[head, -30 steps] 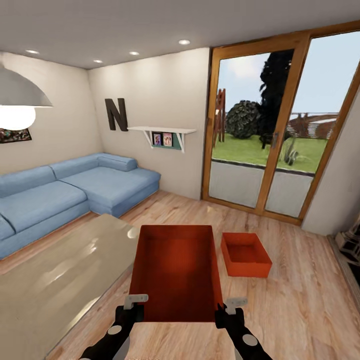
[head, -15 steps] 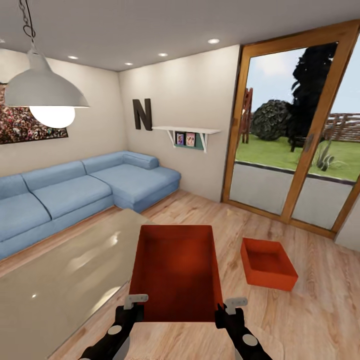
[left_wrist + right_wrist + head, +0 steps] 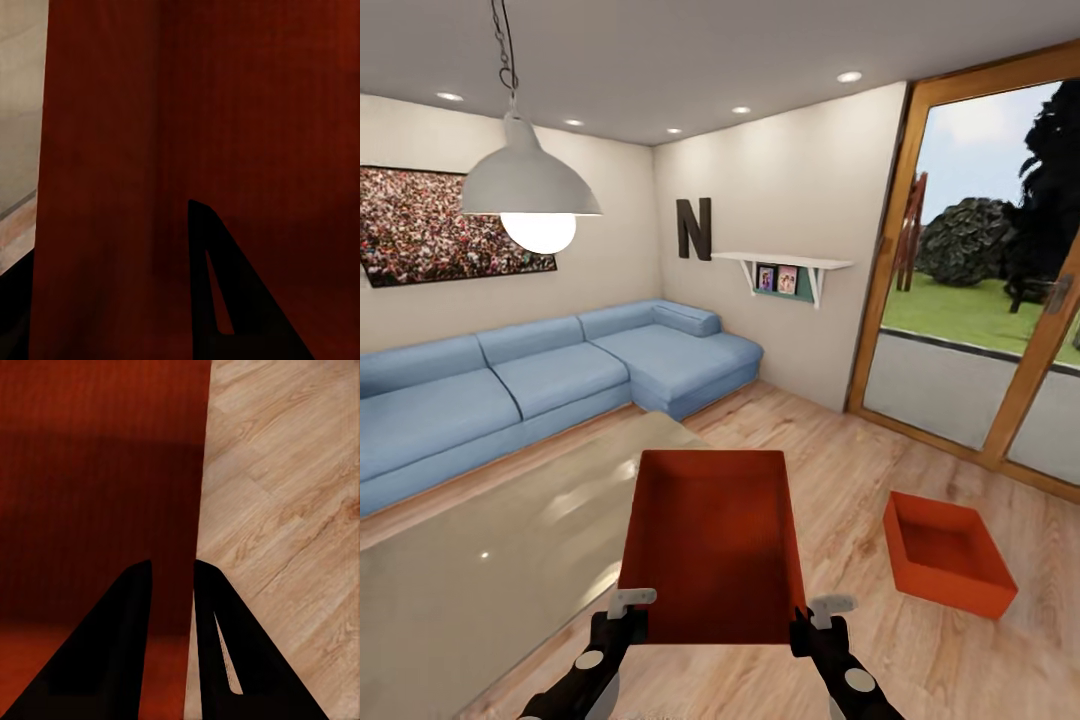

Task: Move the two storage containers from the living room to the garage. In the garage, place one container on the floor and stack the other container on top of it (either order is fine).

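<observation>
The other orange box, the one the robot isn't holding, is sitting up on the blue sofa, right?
No. The other orange box sits on the wood floor near the glass doors, well apart from the blue sofa. The head view shows it.

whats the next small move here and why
Probably keep driving toward the garage with the held container kept level. Both grippers, left and right, clamp its near corners, and the right wrist view shows the jaws straddling its wall. The surroundings are the living room, blue sofa and wood floor, and the second container sits on that floor for a later trip.
</observation>
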{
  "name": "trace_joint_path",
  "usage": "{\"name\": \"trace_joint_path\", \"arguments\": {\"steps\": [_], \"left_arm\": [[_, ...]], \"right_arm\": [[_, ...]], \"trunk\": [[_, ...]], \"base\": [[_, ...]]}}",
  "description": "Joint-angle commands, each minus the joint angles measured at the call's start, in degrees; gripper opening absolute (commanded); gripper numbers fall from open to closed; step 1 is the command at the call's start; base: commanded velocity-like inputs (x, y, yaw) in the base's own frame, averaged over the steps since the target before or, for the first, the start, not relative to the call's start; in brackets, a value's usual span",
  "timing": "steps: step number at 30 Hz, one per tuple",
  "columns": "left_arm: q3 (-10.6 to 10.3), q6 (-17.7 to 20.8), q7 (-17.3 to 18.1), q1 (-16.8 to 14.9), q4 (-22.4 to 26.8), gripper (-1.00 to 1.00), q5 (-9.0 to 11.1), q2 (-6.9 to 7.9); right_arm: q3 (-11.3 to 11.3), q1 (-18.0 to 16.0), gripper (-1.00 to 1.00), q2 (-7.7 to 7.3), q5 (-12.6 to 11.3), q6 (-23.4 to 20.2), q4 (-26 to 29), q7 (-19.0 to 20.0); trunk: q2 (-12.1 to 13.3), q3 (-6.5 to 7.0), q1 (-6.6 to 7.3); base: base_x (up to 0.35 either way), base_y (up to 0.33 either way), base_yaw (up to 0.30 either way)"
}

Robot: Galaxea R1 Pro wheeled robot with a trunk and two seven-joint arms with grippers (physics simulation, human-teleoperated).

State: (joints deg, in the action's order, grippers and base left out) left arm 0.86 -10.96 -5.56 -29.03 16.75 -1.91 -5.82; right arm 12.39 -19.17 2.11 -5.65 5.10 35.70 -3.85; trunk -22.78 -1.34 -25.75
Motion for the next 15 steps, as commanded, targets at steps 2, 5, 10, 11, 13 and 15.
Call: {"name": "trace_joint_path", "arguments": {"steps": [2,5,10,11,13,15], "left_arm": [[0.29,-0.27,-2.44,-0.06,-0.23,-1.00,0.07,0.28],[0.29,-0.24,-2.44,-0.06,-0.23,-1.00,0.07,0.28],[0.29,-0.24,-2.47,-0.06,-0.23,-1.00,0.07,0.28],[0.29,-0.26,-2.46,-0.06,-0.23,-1.00,0.07,0.28],[0.29,-0.22,-2.47,-0.06,-0.23,-1.00,0.07,0.28],[0.29,-0.24,-2.47,-0.06,-0.23,-1.00,0.07,0.28]], "right_arm": [[0.75,-0.08,-1.00,-0.07,-0.33,2.63,0.14,0.86],[0.79,-0.08,-1.00,-0.08,-0.33,2.63,0.10,0.86],[0.80,-0.08,-1.00,-0.09,-0.33,2.63,0.07,0.86],[0.80,-0.08,-1.00,-0.09,-0.33,2.63,0.07,0.85],[0.80,-0.08,-1.00,-0.08,-0.33,2.63,0.07,0.79],[0.80,-0.08,-1.00,-0.09,-0.33,2.62,0.07,0.78]], "trunk": [[-0.14,-0.13,-0.03],[-0.14,-0.13,-0.03],[-0.14,-0.13,-0.03],[-0.14,-0.13,-0.03],[-0.14,-0.13,-0.03],[-0.14,-0.13,-0.03]], "base": [[0.000,0.000,0.299],[0.000,0.000,0.299],[0.000,0.000,0.299],[0.000,0.000,0.299],[0.000,0.000,0.299],[0.000,0.000,0.299]]}}
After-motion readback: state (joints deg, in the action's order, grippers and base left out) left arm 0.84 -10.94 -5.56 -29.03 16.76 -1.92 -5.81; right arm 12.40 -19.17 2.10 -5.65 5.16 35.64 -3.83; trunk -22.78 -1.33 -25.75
